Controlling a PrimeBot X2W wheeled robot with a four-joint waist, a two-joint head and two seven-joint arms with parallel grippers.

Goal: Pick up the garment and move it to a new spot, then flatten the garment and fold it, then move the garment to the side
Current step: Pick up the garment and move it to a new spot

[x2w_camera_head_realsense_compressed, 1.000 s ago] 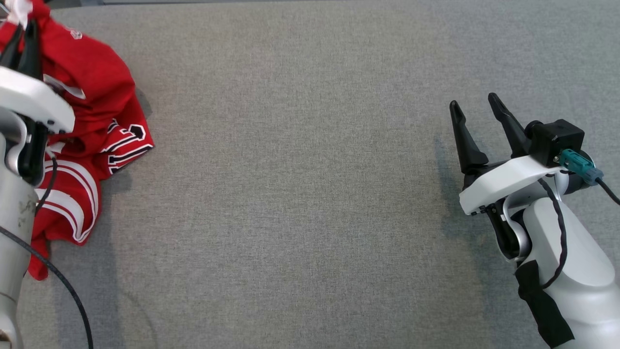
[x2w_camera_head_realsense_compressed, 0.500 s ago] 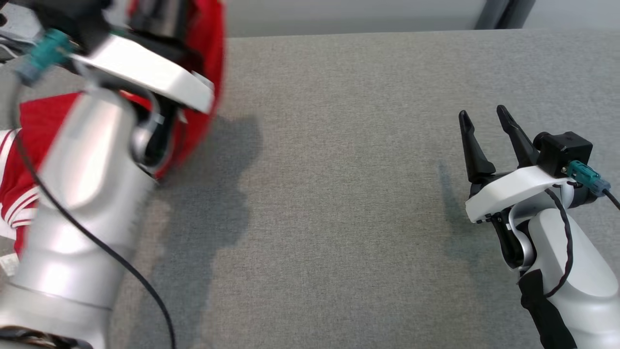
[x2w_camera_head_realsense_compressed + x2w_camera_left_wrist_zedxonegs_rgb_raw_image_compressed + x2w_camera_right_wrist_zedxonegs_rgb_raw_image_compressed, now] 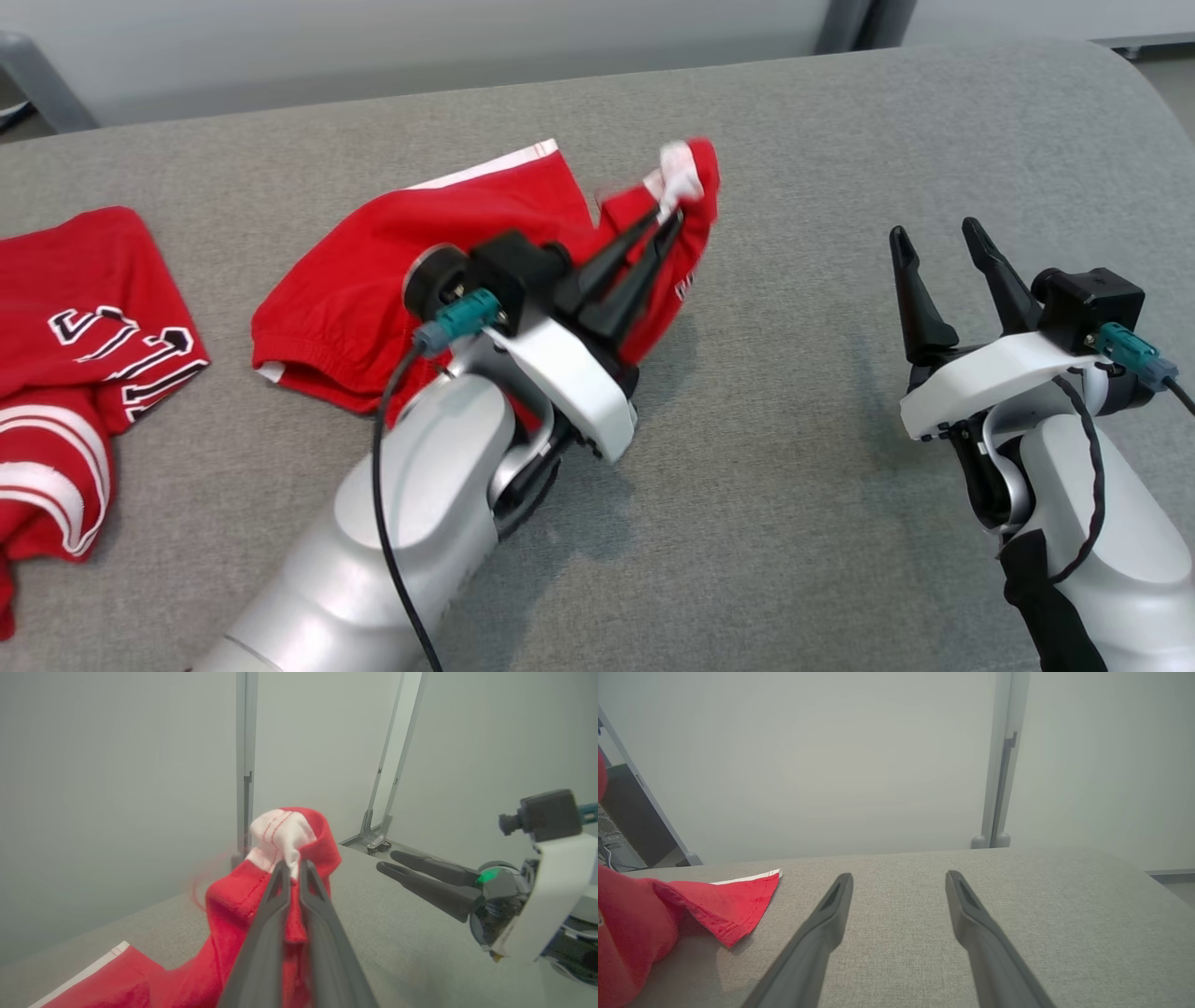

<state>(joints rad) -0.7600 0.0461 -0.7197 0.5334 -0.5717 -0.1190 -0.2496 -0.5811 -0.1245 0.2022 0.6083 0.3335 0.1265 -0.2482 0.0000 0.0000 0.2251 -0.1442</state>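
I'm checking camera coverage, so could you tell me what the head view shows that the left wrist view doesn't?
Head view adds: a lettered red cloth lying apart at the left of the table, and the left forearm.
Left wrist view adds: a green light on the right arm's wrist, and red stitching on the white trim.
Both: the left gripper shut on the garment, and the open right gripper.

- Bare worktop lies open between the raised red garment and the right gripper.
- A striped red cloth covers the worktop's left end.
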